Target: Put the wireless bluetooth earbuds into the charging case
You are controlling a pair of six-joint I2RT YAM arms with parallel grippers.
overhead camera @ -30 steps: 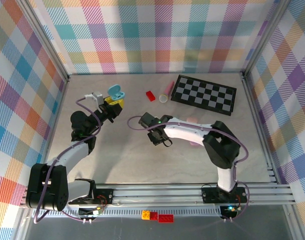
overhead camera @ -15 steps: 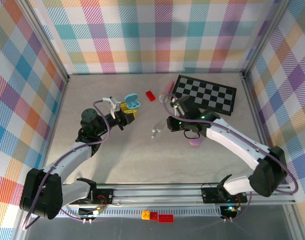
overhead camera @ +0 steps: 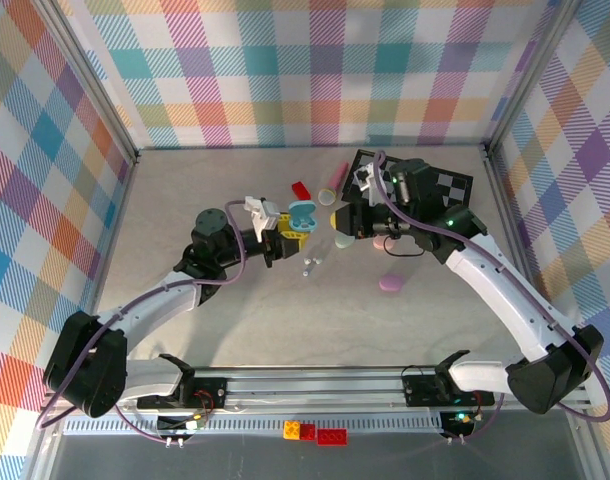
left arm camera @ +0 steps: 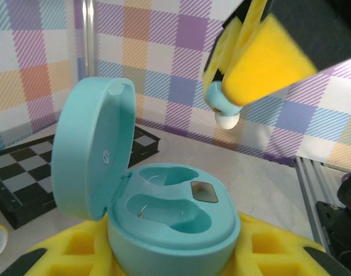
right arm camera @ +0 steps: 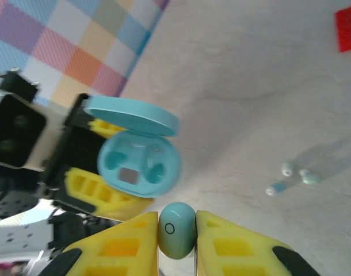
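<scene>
Converged now: R gripper (right arm camera: 176, 217) holds teal earbud (right arm camera: 176, 228) above and to the right of L gripper's (overhead camera: 286, 240) case (left arm camera: 174, 223).

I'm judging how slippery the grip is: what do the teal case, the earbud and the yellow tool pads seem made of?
Teal case: smooth moulded plastic, satin finish, judging by the soft even sheen on its lid. Earbud: probably the same plastic, smooth with a faint gloss. Yellow pads: likely matte foam or soft rubber; dull surface with moulded recesses.
</scene>
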